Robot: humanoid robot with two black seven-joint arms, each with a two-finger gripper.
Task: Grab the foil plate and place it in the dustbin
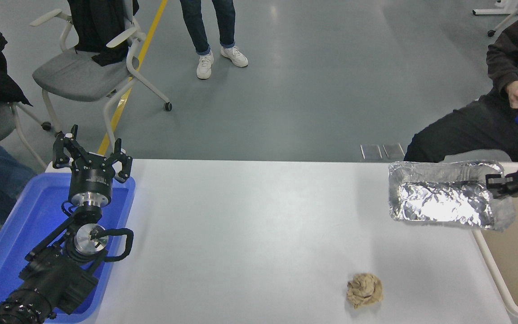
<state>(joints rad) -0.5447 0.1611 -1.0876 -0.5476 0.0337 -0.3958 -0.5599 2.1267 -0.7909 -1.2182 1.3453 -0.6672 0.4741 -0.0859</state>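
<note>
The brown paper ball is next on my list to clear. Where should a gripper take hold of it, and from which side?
Grip the brown paper ball across its middle, coming straight down from above. It is a roughly round, crumpled lump lying alone on the white table with bare surface all around, so fingers can likely close on either side. The right gripper, nearer, is busy holding the foil plate.

Shiny crinkled foil plate (443, 204); smooth plastic dustbin (517, 252).

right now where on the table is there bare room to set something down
Bare: the wide white table between the blue tray and the brown paper ball. Crowded: the right edge, where the right pincer holds the foil plate beside the dustbin.
</note>
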